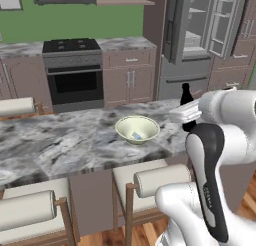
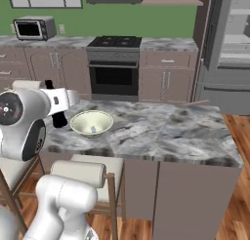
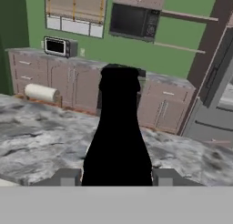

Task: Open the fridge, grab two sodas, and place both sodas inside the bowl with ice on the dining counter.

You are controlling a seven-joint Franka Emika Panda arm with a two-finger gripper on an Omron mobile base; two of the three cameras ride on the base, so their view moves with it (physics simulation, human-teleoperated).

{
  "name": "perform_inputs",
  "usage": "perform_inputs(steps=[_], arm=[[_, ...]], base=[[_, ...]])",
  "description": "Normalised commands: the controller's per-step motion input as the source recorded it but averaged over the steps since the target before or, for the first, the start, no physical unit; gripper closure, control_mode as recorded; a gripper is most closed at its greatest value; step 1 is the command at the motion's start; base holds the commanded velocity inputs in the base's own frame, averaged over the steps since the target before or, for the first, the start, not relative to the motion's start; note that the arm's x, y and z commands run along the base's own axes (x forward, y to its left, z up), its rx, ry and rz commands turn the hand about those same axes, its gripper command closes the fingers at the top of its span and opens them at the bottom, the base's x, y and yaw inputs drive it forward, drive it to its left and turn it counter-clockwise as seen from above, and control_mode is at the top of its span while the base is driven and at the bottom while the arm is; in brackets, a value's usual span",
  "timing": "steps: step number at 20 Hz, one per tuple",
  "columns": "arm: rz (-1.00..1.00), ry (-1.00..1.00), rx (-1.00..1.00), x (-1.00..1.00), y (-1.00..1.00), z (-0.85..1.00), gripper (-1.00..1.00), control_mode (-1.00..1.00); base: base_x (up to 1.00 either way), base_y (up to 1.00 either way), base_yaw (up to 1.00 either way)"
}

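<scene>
My gripper [image 1: 185, 113] is shut on a near-black soda [image 1: 186, 94], held upright above the dining counter [image 1: 60, 140]. In the hand view the soda [image 3: 118, 132] stands between my fingertips [image 3: 67, 176]. The pale cream bowl [image 1: 137, 128] rests on the counter a little beyond the gripper, with a small bit of ice [image 1: 136, 136] in it. From the right base view the gripper [image 2: 58, 105] and soda [image 2: 59, 119] sit just left of the bowl [image 2: 92, 123]. The grey fridge [image 1: 200, 30] stands behind the counter with its doors open.
Cushioned stools [image 1: 150, 182] line the near side of the counter. A black stove [image 1: 73, 72] and brown cabinets [image 1: 129, 80] stand along the back wall. A toaster oven [image 2: 33, 28] sits on the back worktop. The counter's right end [image 2: 229, 156] borders wooden floor.
</scene>
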Motion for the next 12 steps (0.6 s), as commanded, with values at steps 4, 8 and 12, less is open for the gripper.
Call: perform_inputs(steps=[4,8,12], arm=[[0.07,0.22,-0.17,0.89,0.37,-0.29,1.0,-1.0],[0.03,0.16,-0.17,0.81,0.34,-0.27,1.0,-1.0],[0.06,0.16,-0.15,0.79,0.12,-0.34,1.0,-1.0]], base=[[0.0,0.0,0.0],[0.0,0.0,0.0],[0.0,0.0,0.0]])
